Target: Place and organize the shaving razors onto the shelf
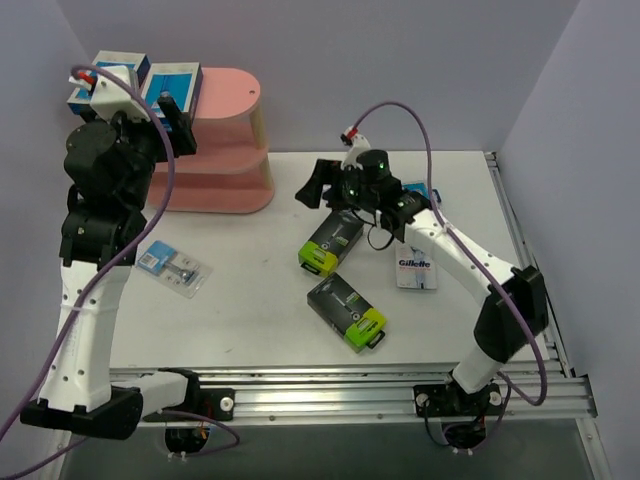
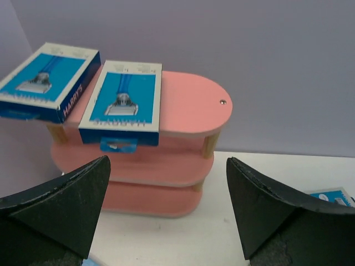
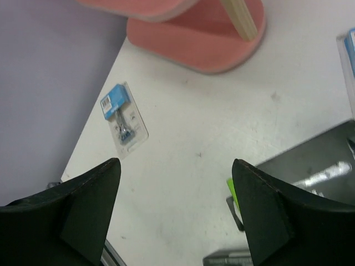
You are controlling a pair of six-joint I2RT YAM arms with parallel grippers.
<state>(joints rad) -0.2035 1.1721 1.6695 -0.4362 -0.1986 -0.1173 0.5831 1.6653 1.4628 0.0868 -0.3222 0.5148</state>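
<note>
Left jaws [image 2: 166, 166]: spread wide, nothing between them; held high in front of the shelf's top board.
Right jaws [image 3: 175, 166]: apart, gripping nothing; well above the worktop [image 3: 183, 127].
Shelf [image 2: 188, 102]: count 1. Pink, three oval boards, pale posts. Straight ahead of the left jaws; ahead of the right jaws, well apart.
Blue-and-white boxes: count 2, both flat on the top board. One [image 2: 123, 102] is ahead of the left jaws' gap and overhangs the board's near edge. The other [image 2: 47, 77] is beyond the finger on the left of that view.
Black boxes: count 2, lime-green ends, both on the worktop. One [image 1: 332, 243] is just beside the right jaws. The other [image 1: 347, 313] lies behind them, toward the arm bases.
Blister packs: count 3, all on the worktop.
- One [image 1: 172, 263] is ahead of the right jaws.
- One, with a Gillette card [image 1: 415, 270], is behind them by the forearm.
- One [image 1: 425, 192] is partly hidden under the right arm.
</note>
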